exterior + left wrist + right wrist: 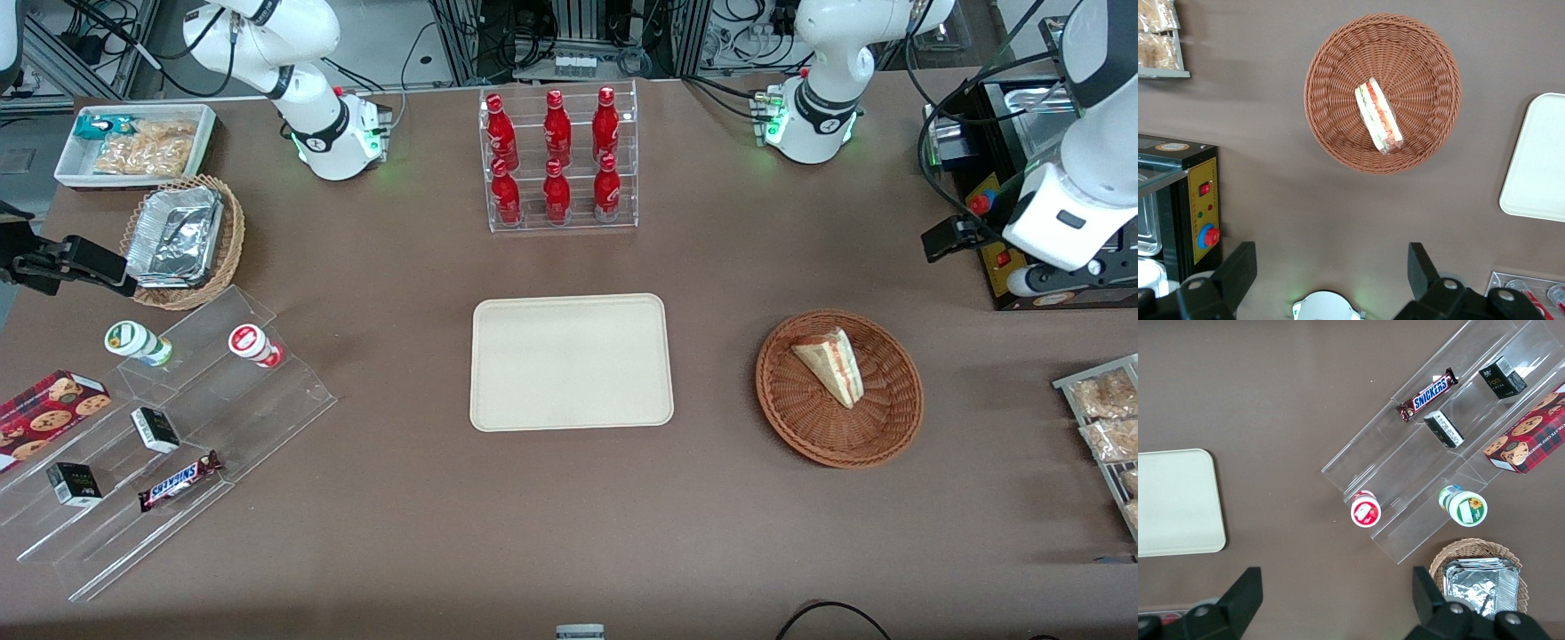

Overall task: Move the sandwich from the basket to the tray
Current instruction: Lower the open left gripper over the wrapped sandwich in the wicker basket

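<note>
One sandwich (830, 364) in one basket (838, 442); tool (1331, 270) open above.

Six red bottles (556, 156) stand in a clear acrylic rack (560, 218). A tan wicker basket (227, 249) holds foil containers (175, 236). A stepped clear stand (213, 418) carries a Snickers bar (180, 481).

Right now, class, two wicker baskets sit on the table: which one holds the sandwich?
The reddish-brown basket toward the working arm's end holds the sandwich. The lighter tan basket holds foil containers. The tool hangs open above the table beside the reddish-brown one.
</note>
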